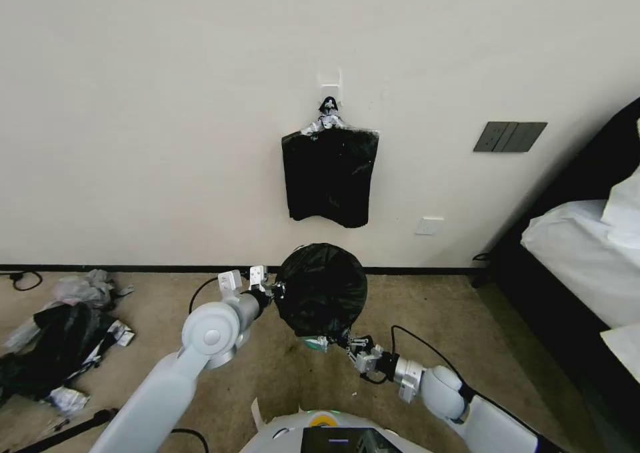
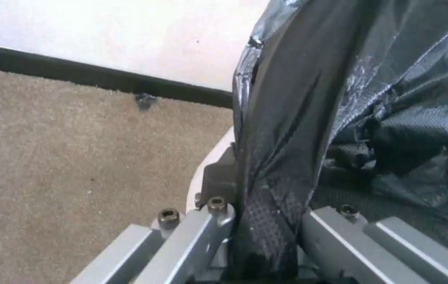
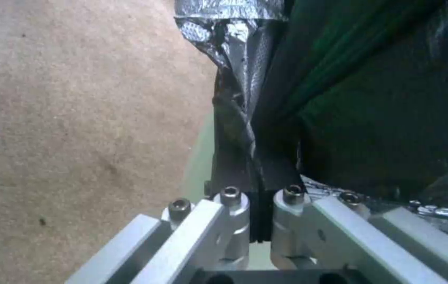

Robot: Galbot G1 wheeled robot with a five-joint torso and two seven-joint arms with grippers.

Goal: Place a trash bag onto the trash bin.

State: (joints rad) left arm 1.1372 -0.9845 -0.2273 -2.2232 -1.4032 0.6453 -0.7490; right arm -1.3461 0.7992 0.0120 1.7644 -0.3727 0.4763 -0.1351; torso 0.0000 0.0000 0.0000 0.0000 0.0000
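The trash bag, glossy black and wrinkly, is draped over the trash bin, whose greenish base peeks out below it on the carpet by the wall. My left gripper is at the bin's left side, shut on a fold of the bag beside the cream bin wall. My right gripper is at the bin's near right side, low down, shut on a twisted strip of the bag. A pale green sliver of the bin shows next to that strip.
A flat bundle of black bags hangs from a wall hook above the bin. A heap of black and grey litter lies on the carpet at the left. A bed stands at the right.
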